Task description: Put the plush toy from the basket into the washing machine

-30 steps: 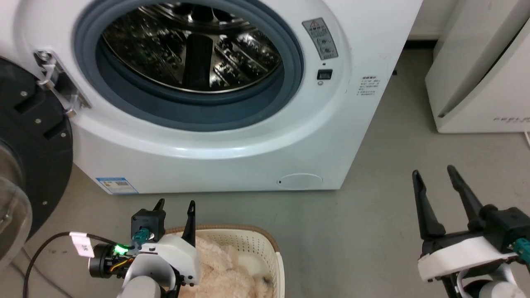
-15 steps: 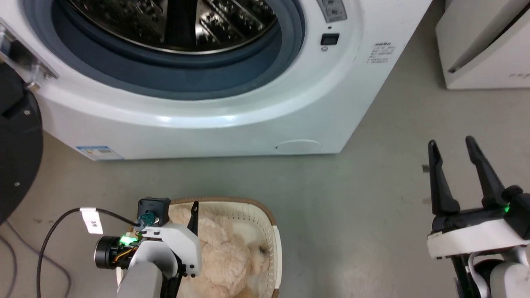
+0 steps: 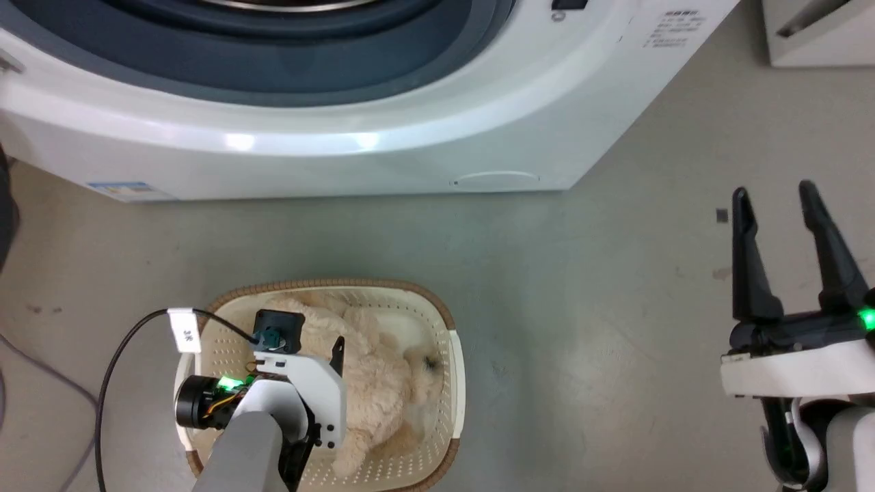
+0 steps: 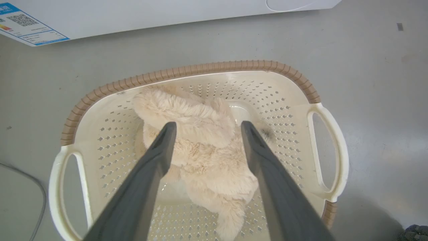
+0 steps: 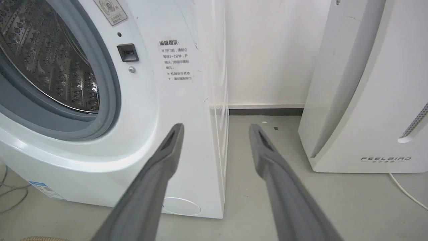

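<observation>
The cream plush toy (image 3: 383, 383) lies inside the cream basket (image 3: 328, 283), which stands on the floor in front of the white washing machine (image 3: 410, 137). My left gripper (image 3: 307, 342) hangs open over the basket. In the left wrist view its fingers (image 4: 157, 157) straddle the plush toy (image 4: 204, 157) inside the brown basket rim (image 4: 187, 68); I cannot tell whether they touch it. My right gripper (image 3: 774, 191) is open and empty above the floor at the right. In the right wrist view the right gripper (image 5: 216, 127) points past the washing machine (image 5: 150, 117) and its steel drum (image 5: 43, 60).
A white appliance marked FEELBIRD (image 5: 367, 100) stands to the right of the washer, with a strip of grey floor (image 3: 615, 307) between them. A black cable with a white tag (image 3: 184, 329) trails from my left wrist. The washer's blue label (image 4: 23, 25) is near the basket.
The head camera has tilted down, so the washer has slid up the picture and the whole basket shows. My left gripper has come further over the plush toy. The right gripper stays open.
</observation>
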